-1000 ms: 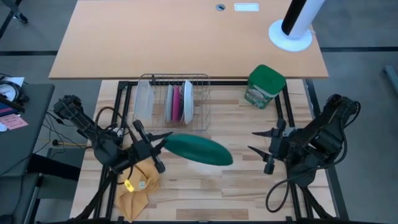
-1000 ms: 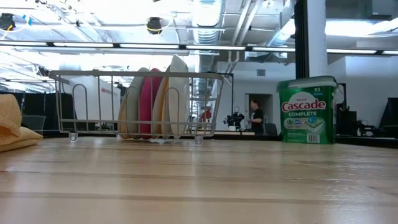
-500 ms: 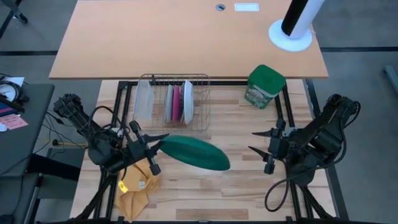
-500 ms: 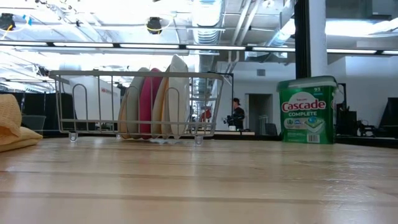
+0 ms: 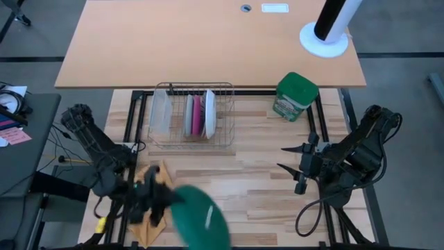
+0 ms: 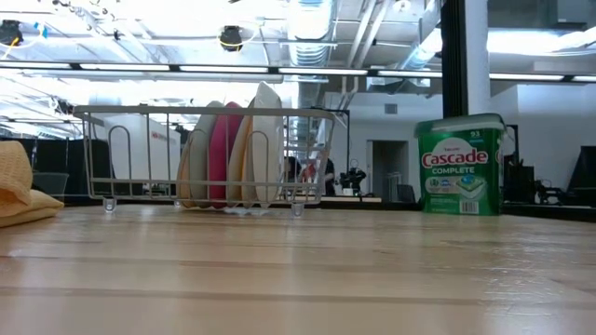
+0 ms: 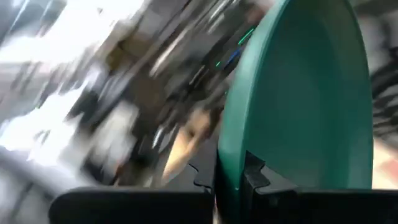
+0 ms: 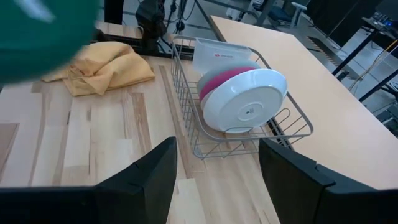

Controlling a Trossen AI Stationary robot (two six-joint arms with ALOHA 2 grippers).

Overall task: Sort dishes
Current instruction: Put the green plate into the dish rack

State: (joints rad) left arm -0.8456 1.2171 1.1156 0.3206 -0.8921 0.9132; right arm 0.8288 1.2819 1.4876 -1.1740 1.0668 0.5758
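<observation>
The left pincer [image 5: 166, 203] clamps the green-backed plate [image 5: 201, 217] by its rim, carrying it well away from the wire rack [image 5: 192, 115], probably for sorting elsewhere. The right pincer [image 5: 290, 167] waits apart, beside the rack.

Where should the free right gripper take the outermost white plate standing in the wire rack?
Grip the white plate by its upper rim, coming down from above. It stands on edge in the wire rack, next to another pale plate, so only its top edge is free. The right gripper waits open.
</observation>
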